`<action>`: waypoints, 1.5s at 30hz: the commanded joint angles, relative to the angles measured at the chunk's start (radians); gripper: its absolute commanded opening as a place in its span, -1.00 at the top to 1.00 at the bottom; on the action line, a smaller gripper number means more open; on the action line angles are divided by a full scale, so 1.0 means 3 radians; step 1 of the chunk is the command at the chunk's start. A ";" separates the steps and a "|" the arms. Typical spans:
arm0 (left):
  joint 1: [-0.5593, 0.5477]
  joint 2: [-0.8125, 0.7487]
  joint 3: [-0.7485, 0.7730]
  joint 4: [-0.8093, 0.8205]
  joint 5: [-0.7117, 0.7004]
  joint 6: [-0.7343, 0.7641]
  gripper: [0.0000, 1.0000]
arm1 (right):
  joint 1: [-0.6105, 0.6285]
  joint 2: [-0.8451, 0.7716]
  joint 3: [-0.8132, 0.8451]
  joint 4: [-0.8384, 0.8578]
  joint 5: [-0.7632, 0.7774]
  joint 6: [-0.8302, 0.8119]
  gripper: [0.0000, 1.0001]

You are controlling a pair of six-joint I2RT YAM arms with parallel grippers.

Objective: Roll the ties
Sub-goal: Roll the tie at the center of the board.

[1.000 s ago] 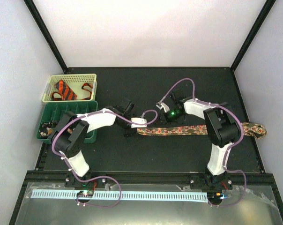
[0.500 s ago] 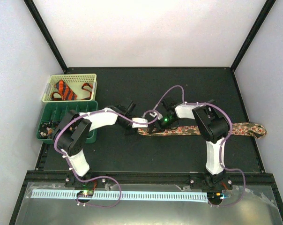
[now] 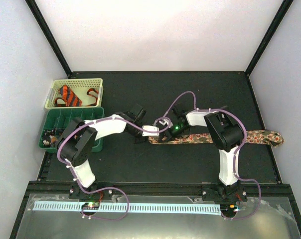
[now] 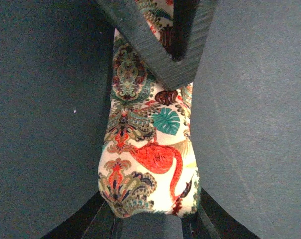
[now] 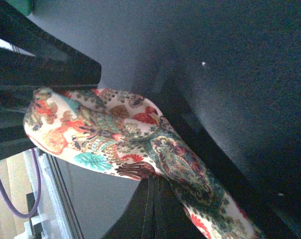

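The speckled tie (image 3: pixel 215 137) lies as a long strip across the mat, its wide end at the far right. My left gripper (image 3: pixel 139 133) is open around its narrow left end, and the fabric bulges out between the jaws in the left wrist view (image 4: pixel 150 174). My right gripper (image 3: pixel 163 134) sits close beside the left one and is shut on the tie a short way along, where the fabric folds over its fingers (image 5: pixel 160 209) in the right wrist view. The orange tie with black stripes (image 3: pixel 71 94) lies crumpled in the cream basket (image 3: pixel 98 82).
A green divided tray (image 3: pixel 66 119) with small items stands in front of the cream basket at the left edge. Purple cables loop above both wrists. The tie's wide end (image 3: pixel 275 137) reaches the mat's right edge, by the enclosure wall.
My right gripper has moved left along the tie and come down close to the left gripper. The tie's wide end has stayed in place. The left gripper has barely moved.
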 commanded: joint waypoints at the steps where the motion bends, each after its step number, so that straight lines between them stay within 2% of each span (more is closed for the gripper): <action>1: -0.0050 -0.0163 0.0152 -0.0110 0.0244 0.0060 0.34 | 0.0006 0.0021 -0.0017 -0.0070 0.0087 -0.0080 0.95; 9: -0.0196 -0.0105 0.0403 -0.0086 0.0399 -0.0222 0.28 | -0.0004 -0.0121 0.0022 -0.0201 0.0075 -0.0170 0.91; 18: -0.0246 0.0119 0.0565 -0.0009 0.0382 -0.0357 0.30 | -0.0233 -0.0329 -0.0011 -0.0778 0.0089 -0.0652 0.74; 22: -0.0263 0.0145 0.0568 0.0011 0.0395 -0.0362 0.31 | -0.0293 -0.0480 -0.0070 -0.0882 -0.0082 -0.0736 0.62; 27: -0.0299 0.0189 0.0572 0.0080 0.0401 -0.0411 0.32 | -0.0396 -0.0574 -0.0198 -0.0620 -0.0409 -0.0426 0.39; 31: -0.0315 0.0266 0.0625 0.0094 0.0402 -0.0464 0.32 | -0.0399 -0.0450 -0.0211 -0.0321 -0.0549 -0.0106 0.22; 38: -0.0321 0.0308 0.0665 0.0075 0.0391 -0.0483 0.34 | -0.0395 -0.0209 -0.0091 -0.0010 -0.0619 0.0278 0.10; 42: -0.0320 0.0321 0.0674 0.0065 0.0383 -0.0484 0.35 | -0.0402 -0.0161 0.0001 -0.0028 -0.0543 0.0336 0.08; 45: -0.0320 0.0312 0.0675 0.0057 0.0384 -0.0468 0.37 | -0.0398 -0.0203 -0.0017 -0.0042 -0.0538 0.0334 -0.08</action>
